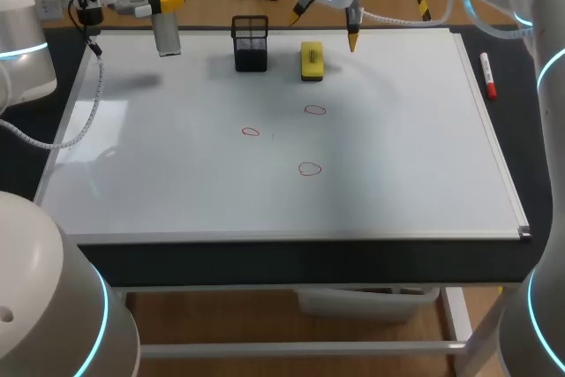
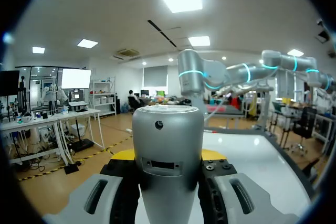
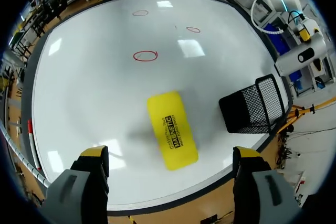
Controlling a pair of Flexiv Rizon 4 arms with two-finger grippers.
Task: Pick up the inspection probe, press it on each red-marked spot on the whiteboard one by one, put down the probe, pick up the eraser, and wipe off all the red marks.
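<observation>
Where the head view looks down on the counter [image 1: 265, 253], a whiteboard [image 1: 397, 174] covers most of it. Upper left of the frame: left gripper [image 1: 168, 4], clenched on the inspection probe [image 1: 167, 34], a silver cylinder held roughly upright over the board's far edge. Upper middle: right gripper [image 1: 325, 32], released and wide, grasping nothing, hovering over the yellow eraser [image 1: 312, 60], which lies on the board near its far edge. Just left of the eraser: black mesh holder [image 1: 251, 43]. Middle of the board: three red marks, one left [image 1: 251, 131], one upper right [image 1: 315, 110], one lower [image 1: 309, 169]. Right edge of the board: red marker [image 1: 487, 75].

Left wrist view: the probe stands between the fingers [image 2: 231, 192], pressed from both sides.

Right wrist view: the eraser lies flat under the gap between the spread fingers [image 3: 89, 182], touching neither. The mesh holder stands just beside the eraser. The three red marks lie ahead of the gripper, farther across the board, well apart from the eraser.
</observation>
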